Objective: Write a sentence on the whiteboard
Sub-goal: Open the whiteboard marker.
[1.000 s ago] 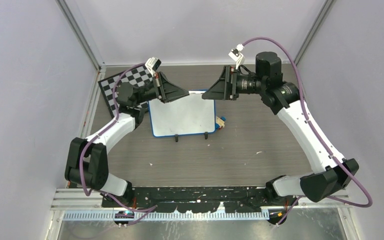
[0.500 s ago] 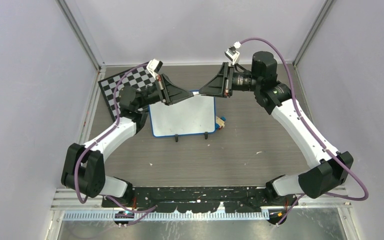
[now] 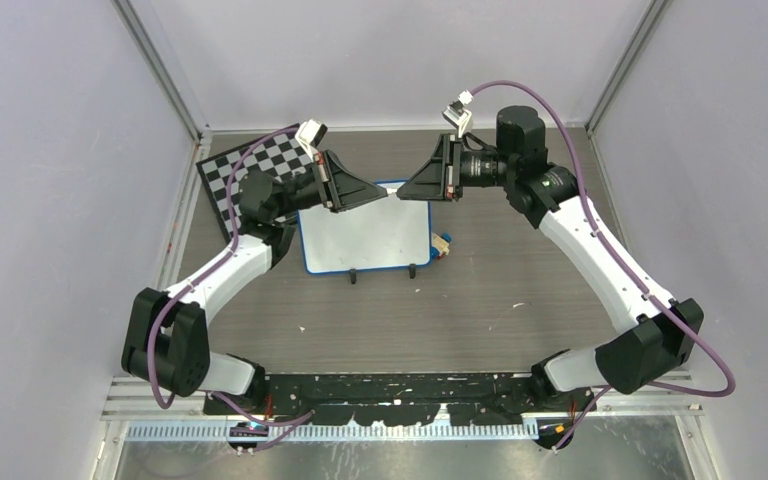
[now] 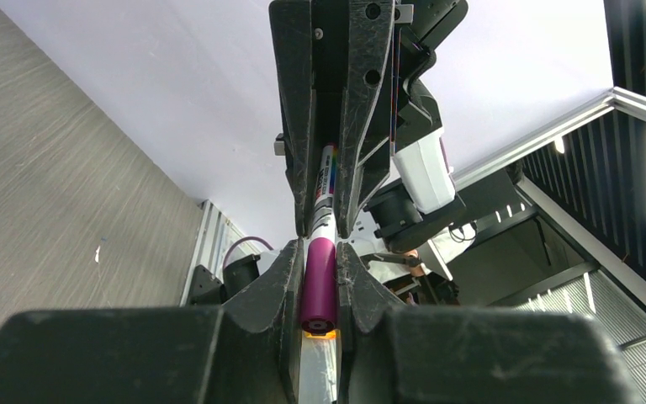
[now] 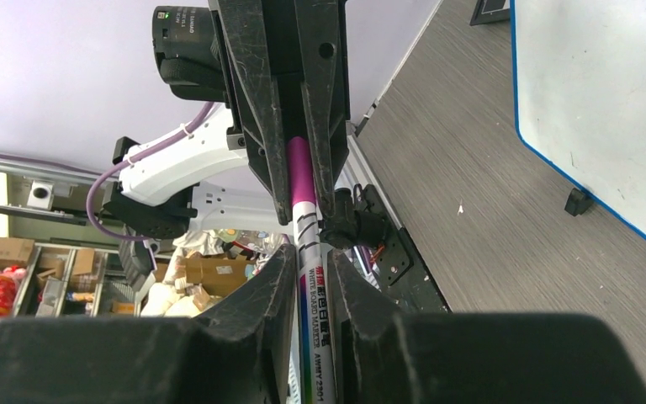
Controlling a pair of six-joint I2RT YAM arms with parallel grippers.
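Both arms are up over the far edge of the whiteboard [image 3: 365,235], pincers tip to tip w/ one pen between them. The left pincer [image 4: 320,257] is clenched on the magenta cap [image 4: 319,282], fingers pressed to either side of it. The right pincer [image 5: 309,261] is clenched on the white barrel of the whiteboard marker [image 5: 313,328], printed side toward its wrist cam. Cap & barrel run in one straight line, ends meeting btwn the two sets of fingertips; can't tell if the cap is fully seated.

The whiteboard lies flat on the tabletop [image 3: 460,300], mid-far, blue frame, two small black feet at its near edge. What shows of its surface is plain white, and the far edge is partly hidden under the pincers. A chessboard [image 3: 230,172] sits just left of it, under the left arm. A small blue-and-red item [image 3: 442,243] lies just beside the board's right edge, too small to ID.
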